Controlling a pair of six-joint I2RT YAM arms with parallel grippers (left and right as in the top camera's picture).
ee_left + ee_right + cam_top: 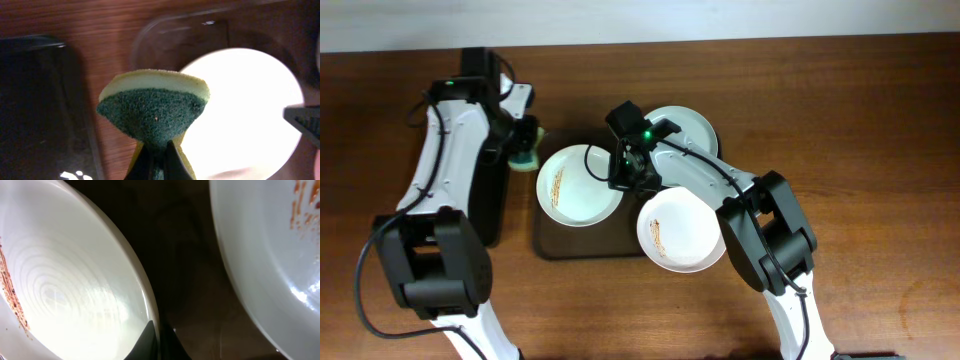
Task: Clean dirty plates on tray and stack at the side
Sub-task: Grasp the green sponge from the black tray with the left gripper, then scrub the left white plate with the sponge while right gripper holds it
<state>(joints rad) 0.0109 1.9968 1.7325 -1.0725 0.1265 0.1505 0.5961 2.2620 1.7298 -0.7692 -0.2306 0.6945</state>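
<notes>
Three plates [680, 232] sit in the tray [555, 246]. My left gripper [157, 161] clamps a sponge [152, 107]. My right gripper [159, 342] pinches the left plate [578, 185] by its rim, fingers [145, 342] mostly cropped.

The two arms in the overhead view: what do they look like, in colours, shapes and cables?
Both the left arm and the right arm have white rounded shells on the long links and bulky black joint blocks. Thin black cables loop along each. A small green light glows near each wrist. The fingers are black.

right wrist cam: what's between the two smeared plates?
Only bare brown tray, shown in the right wrist view. The right gripper sits at the rim of the ringed plate; the other plate lies apart.
</notes>
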